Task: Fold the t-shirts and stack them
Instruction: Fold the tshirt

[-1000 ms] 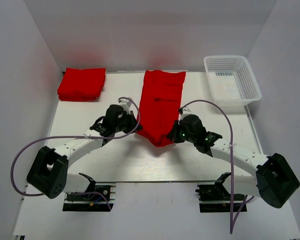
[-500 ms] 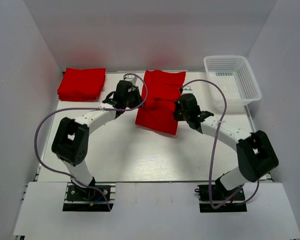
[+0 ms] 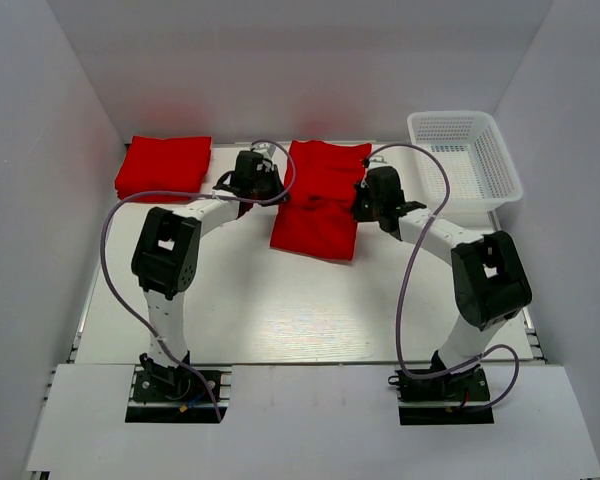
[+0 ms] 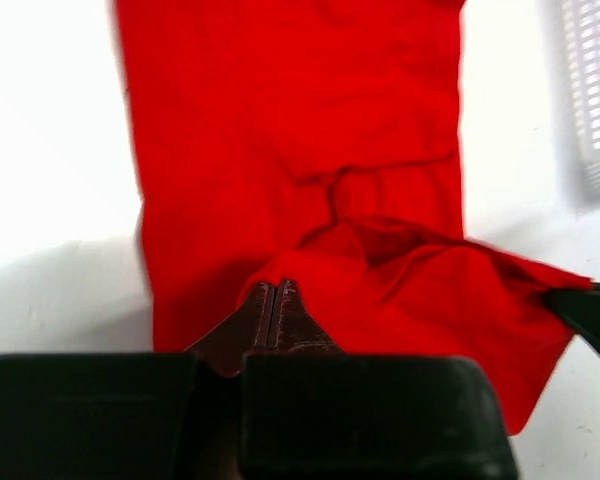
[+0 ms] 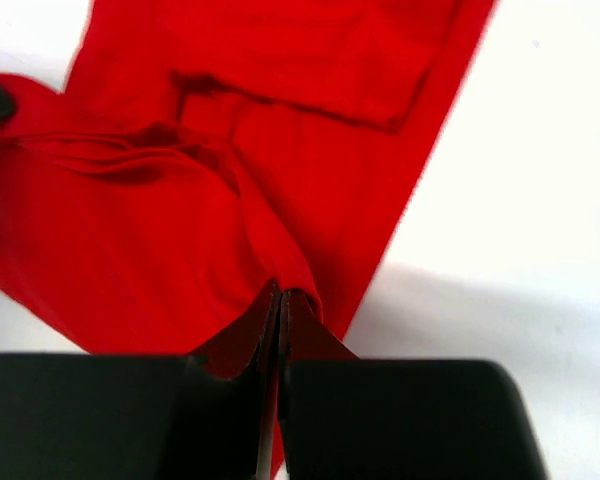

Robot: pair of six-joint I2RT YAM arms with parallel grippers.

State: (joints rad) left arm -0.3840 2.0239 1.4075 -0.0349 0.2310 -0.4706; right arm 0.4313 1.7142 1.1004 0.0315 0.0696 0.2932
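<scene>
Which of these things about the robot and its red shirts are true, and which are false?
1. The left gripper and the right gripper both pinch the middle shirt. True.
2. The white basket sits at the far left. False: it is at the far right.
3. A folded red pile lies at the far left of the table. True.
4. The middle shirt lies spread out flat. False: it is bunched up where the grippers hold it.

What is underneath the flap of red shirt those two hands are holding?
The rest of the same t-shirt, lying flat on the white table. The left hand and right hand pinch the flap's corners. Whatever lies below the cloth is covered.
</scene>
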